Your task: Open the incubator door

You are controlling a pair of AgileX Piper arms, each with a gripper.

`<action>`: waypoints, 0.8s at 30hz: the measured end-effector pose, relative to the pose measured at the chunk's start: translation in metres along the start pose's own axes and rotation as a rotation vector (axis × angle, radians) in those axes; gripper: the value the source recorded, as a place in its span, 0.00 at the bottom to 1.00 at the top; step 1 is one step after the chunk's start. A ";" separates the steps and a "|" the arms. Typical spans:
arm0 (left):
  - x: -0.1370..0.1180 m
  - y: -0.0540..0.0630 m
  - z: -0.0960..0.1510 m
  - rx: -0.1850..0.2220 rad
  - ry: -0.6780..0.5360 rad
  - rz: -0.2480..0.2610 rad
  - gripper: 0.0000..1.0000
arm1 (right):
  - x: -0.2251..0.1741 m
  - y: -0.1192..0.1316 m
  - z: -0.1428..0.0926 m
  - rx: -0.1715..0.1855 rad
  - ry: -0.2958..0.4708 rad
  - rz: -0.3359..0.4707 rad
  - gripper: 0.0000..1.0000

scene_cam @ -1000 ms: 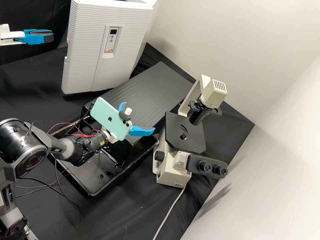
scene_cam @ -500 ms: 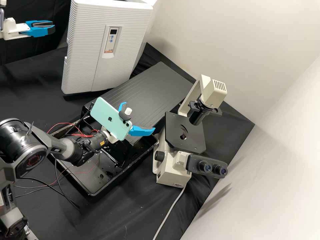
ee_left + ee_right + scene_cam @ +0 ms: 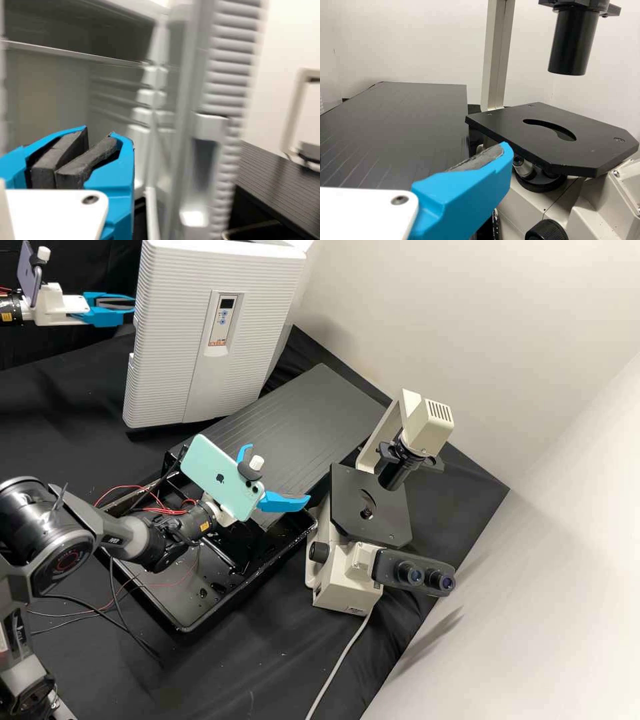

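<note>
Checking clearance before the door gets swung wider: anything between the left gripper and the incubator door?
Nothing visible in the way. In the left wrist view, the left gripper has an unobstructed line to the incubator door, which is already ajar. The shelf sits inside the cabinet, off that line.

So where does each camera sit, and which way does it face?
High view: off the arms, facing forward and down on the bench; left gripper and right gripper show.
Left wrist view: on the left wrist, facing into the incubator; its blue fingers show.
Right wrist view: on the right wrist, facing the microscope; a blue finger shows.
Both wrist views share the grooved black board.
</note>
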 end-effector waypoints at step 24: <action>0.029 0.003 0.047 0.065 -0.276 -0.075 0.00 | 0.000 0.000 0.000 0.000 0.000 0.000 1.00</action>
